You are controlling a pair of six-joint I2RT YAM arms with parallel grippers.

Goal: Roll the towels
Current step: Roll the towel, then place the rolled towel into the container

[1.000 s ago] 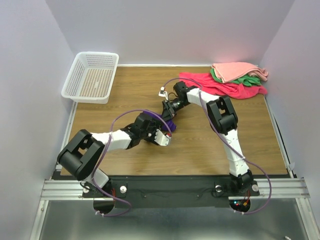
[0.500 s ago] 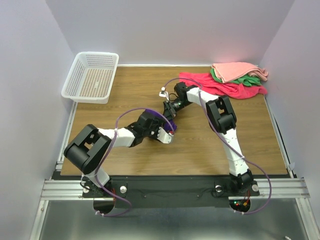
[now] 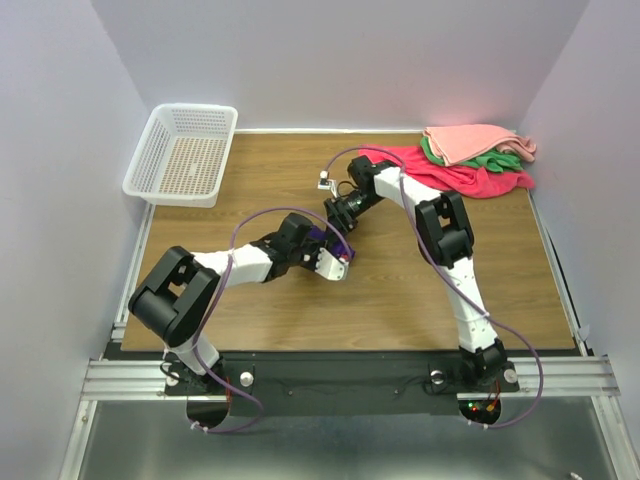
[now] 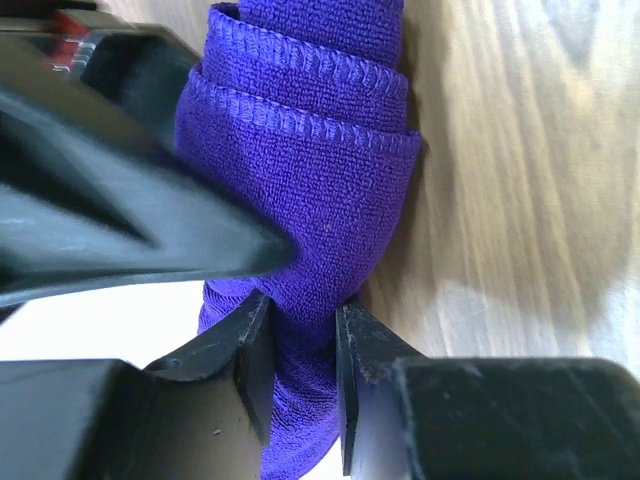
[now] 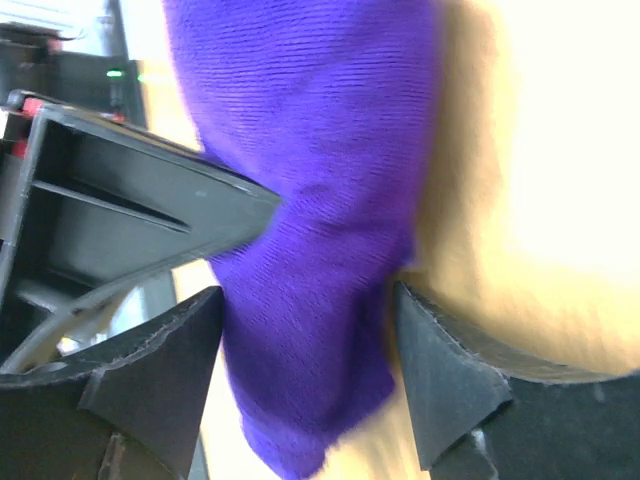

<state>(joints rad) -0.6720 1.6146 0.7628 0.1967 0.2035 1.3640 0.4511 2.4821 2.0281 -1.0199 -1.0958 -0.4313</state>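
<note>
The deep purple towel [image 3: 322,237] lies rolled on the wooden table, between the two grippers. My left gripper [image 3: 334,258] is shut on one end of the roll [image 4: 300,180], its fingertips [image 4: 258,340] pinching the cloth. My right gripper [image 3: 338,212] straddles the other end [image 5: 310,200] with its jaws wide apart. The cloth fills the gap between its fingers [image 5: 450,380]. A red towel [image 3: 450,172], a green one [image 3: 495,159] and a salmon-pink one [image 3: 478,140] are piled at the far right corner.
A white plastic basket [image 3: 184,152] stands at the far left corner of the table. Grey walls close in the table on three sides. The right arm's finger [image 4: 120,210] crosses the upper left of the left wrist view.
My left arm has swung its forearm further onto the table, carrying the gripper and purple roll slightly away from the near edge. My right wrist has drawn back a little.
</note>
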